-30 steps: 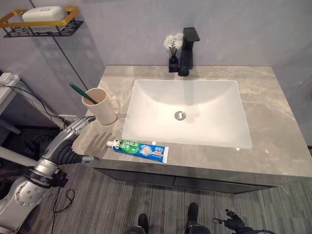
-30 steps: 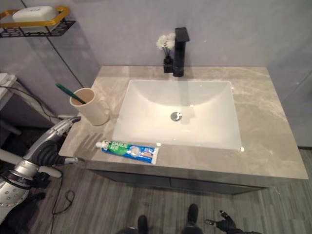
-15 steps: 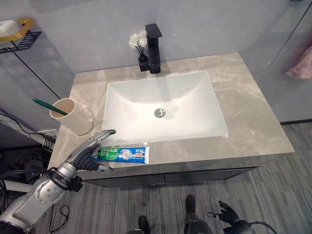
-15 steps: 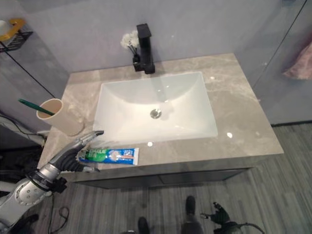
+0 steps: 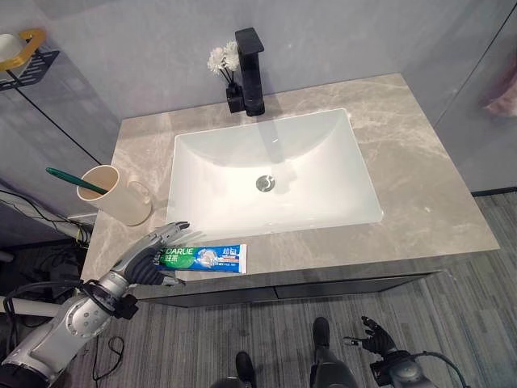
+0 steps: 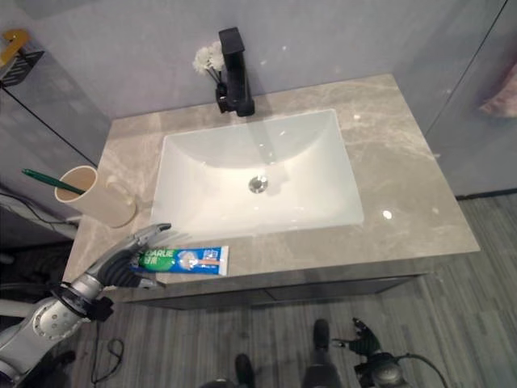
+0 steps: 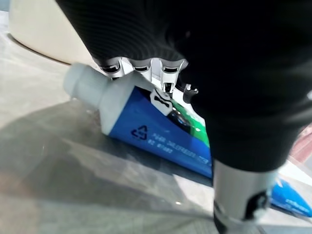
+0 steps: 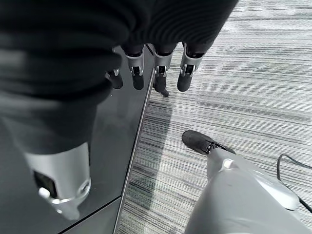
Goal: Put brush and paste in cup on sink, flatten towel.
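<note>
Scanning big to small, we start with the grey marble desk point(image 5: 420, 186) carrying the white sink point(image 5: 275, 174), black tap point(image 5: 250, 71) at the back with small white flowers point(image 5: 220, 58) beside it. Cream cup point(image 5: 109, 194) sits on the desk off the sink's left side, green brush point(image 5: 73, 179) already standing in it. Paste point(image 5: 206, 257) lies flat near the desk's front edge, cap end toward our left hand point(image 5: 149, 259). Left hand is over that cap end, fingers open on the tube's far side and thumb on its near side, not clamped round it. Right hand point(image 5: 373, 331) hangs low by the floor, fingers loosely spread, holding nothing.

Risks as we judge them:
- tube is near the front edge, so a sideways nudge could slide it off to the floor
- flat slick tube, fingers and thumb on either side; a shallow pinch may slip on lift
- cup is near; a wide swing could tip it and spill the brush
- pink cloth point(image 5: 502, 95) at far right may be the towel, we cannot tell
</note>
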You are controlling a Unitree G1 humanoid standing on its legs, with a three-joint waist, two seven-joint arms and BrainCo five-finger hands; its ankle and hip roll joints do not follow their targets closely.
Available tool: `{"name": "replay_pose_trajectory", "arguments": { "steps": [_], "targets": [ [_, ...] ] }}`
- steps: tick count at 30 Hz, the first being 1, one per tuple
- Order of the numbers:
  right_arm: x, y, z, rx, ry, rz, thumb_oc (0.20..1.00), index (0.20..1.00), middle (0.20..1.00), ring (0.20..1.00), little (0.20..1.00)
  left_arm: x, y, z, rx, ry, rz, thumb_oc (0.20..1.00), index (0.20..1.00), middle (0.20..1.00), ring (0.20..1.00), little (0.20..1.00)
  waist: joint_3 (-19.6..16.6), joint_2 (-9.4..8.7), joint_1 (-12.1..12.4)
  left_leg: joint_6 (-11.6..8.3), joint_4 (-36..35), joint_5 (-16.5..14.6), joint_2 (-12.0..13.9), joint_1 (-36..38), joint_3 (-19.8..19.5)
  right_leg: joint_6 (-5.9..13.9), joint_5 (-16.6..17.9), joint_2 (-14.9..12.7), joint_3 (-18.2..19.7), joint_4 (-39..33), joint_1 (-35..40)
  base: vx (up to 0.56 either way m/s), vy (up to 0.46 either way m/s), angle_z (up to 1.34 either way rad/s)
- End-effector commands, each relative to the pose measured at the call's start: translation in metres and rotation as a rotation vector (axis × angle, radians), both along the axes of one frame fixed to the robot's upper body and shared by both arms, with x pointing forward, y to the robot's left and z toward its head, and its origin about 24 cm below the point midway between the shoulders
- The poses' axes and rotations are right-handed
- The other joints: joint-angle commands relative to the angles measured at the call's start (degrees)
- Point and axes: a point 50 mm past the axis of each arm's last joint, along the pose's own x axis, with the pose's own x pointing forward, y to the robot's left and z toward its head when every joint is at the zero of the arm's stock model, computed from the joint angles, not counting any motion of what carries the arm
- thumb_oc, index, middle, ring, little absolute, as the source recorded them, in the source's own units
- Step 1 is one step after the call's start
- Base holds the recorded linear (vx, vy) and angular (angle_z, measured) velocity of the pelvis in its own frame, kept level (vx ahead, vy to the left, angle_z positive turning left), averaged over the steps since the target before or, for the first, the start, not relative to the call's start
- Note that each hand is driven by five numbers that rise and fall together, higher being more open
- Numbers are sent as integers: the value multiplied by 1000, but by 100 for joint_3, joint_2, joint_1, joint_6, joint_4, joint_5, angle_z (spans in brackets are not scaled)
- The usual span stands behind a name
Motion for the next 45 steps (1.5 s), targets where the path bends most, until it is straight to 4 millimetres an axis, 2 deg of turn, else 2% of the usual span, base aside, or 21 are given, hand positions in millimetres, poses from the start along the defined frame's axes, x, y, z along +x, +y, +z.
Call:
{"name": "replay_pose_trajectory", "arguments": {
  "steps": [1,4,13,16,20,23,25,26,29,31,32,33,34,35,37,38,39,40,42,43,45],
  "targets": [
    [29,6,14,-16,-97,70,1000,1000,1000,1000,1000,14,11,18,-19,-95,66,570,570,570,570,570,200,-27,-97,-133,41,475,215,-458,-414,337,-462,-138,155,181,534,32,-4,2],
    [30,6,15,-17,-103,76,1000,1000,1000,1000,1000,13,10,18,-16,-87,58,438,438,438,438,438,195,-39,-106,-142,41,466,227,-433,-407,329,-488,-123,167,200,542,36,-3,1],
    [30,0,17,-43,-110,66,1000,1000,1000,1000,1000,13,5,13,95,-61,-7,341,341,341,341,341,278,-1,-160,-156,41,472,247,-478,-394,319,-522,-100,209,296,436,3,0,-1],
    [32,-1,18,-56,-115,71,1000,1000,1000,1000,1000,12,0,12,255,-61,-106,200,200,200,200,200,296,24,-190,-164,41,462,251,-487,-377,333,-517,-97,250,282,416,0,0,0],
    [27,-5,15,-74,-95,52,1000,1000,1000,1000,1000,12,-3,6,298,-50,-136,200,200,200,200,200,265,15,-200,-170,41,447,268,-449,-356,339,-518,-81,276,273,421,29,-2,-4],
    [3,-16,2,-38,-22,-115,1000,1000,1000,1000,1000,15,-7,9,288,-81,-133,200,200,200,200,200,146,-44,-216,-176,41,411,294,-341,-349,340,-554,-66,261,260,551,62,-4,-1],
    [-19,-32,-4,4,14,-339,1000,1000,1000,1000,1000,18,-11,15,247,-121,-117,200,200,200,200,200,56,-107,-240,-182,41,358,309,-214,-375,342,-614,-62,212,259,718,57,-1,-2],
    [-19,-32,-4,4,13,-340,1000,1000,1000,1000,1000,18,-11,15,247,-122,-117,200,200,200,200,200,55,-108,-237,-182,41,379,310,-231,-374,336,-594,-60,214,256,702,43,-10,-1],
    [-51,-76,5,70,-98,-838,1000,1000,1000,1000,1000,22,-7,30,213,-211,-62,200,200,200,200,200,-129,-244,-305,-193,41,295,325,-59,-426,336,-674,-49,151,274,917,63,-3,0],
    [-77,-120,25,38,-231,-1157,1000,1000,1000,1000,1000,26,-7,49,209,-312,-35,200,200,200,200,200,-318,-402,-388,-218,41,261,349,28,-465,346,-731,-43,87,304,1034,36,0,8],
    [-75,-129,34,9,-275,-1175,1000,1000,1000,1000,1000,27,-6,52,202,-336,-25,200,200,200,200,200,-367,-443,-386,-220,41,288,353,26,-474,341,-701,-41,70,307,1042,7,17,6],
    [-68,-139,46,-54,-325,-1129,1000,1000,1000,1000,1000,29,-9,57,186,-383,-14,200,200,200,200,200,-417,-492,-419,-226,41,251,360,74,-482,353,-729,-45,59,314,1094,-9,28,4],
    [-50,-151,70,-167,-391,-967,1000,1000,1000,1000,1000,31,-7,60,171,-421,17,200,200,200,200,200,-451,-540,-464,-224,41,249,360,93,-474,355,-715,-43,75,320,1112,-13,48,2],
    [-13,-157,111,-253,-560,-775,1000,1000,1000,1000,1000,33,-11,67,122,-484,40,200,200,200,200,200,-503,-598,-517,-227,41,247,373,107,-454,361,-703,-44,82,329,1111,-31,38,0],
    [27,-135,164,-259,-835,-572,1000,1000,1000,1000,1000,33,-18,71,30,-553,76,200,200,200,200,200,-586,-672,-606,-207,41,234,380,129,-427,358,-688,-44,108,351,1102,-35,33,-5],
    [26,-135,164,-262,-833,-573,1000,1000,1000,1000,1000,33,-19,71,29,-553,75,200,200,200,200,200,-596,-665,-598,-204,41,267,379,102,-428,351,-660,-44,109,351,1077,-25,44,-7],
    [50,-107,200,-185,-1039,-419,1000,1000,1000,1000,1000,37,-27,81,-87,-629,105,200,200,200,200,200,-666,-739,-621,-181,41,218,383,160,-421,354,-686,-51,127,363,1126,-21,35,-5],
    [64,-87,221,-152,-1120,-272,1000,1000,1000,1000,1000,39,-35,88,-143,-668,90,200,200,200,200,200,-708,-785,-619,-172,41,210,385,177,-400,352,-677,-54,143,349,1139,-14,43,-4],
    [88,-51,250,-55,-1216,-50,1000,1000,1000,1000,1000,43,-51,100,-203,-717,44,200,200,200,200,200,-766,-861,-577,-157,41,203,388,197,-361,345,-658,-48,171,336,1152,-49,21,-2],
    [101,-24,266,72,-1273,93,1000,1000,1000,1000,1000,45,-62,108,-247,-750,6,200,200,200,200,200,-788,-908,-542,-150,41,236,389,183,-353,334,-624,-51,184,321,1137,-63,15,-9],
    [116,19,282,260,-1293,289,1000,1000,1000,1000,1000,47,-81,119,-289,-780,-65,200,200,200,200,200,-828,-972,-466,-134,41,241,379,191,-358,326,-621,-62,187,310,1165,-43,16,-14]
  ]
}}
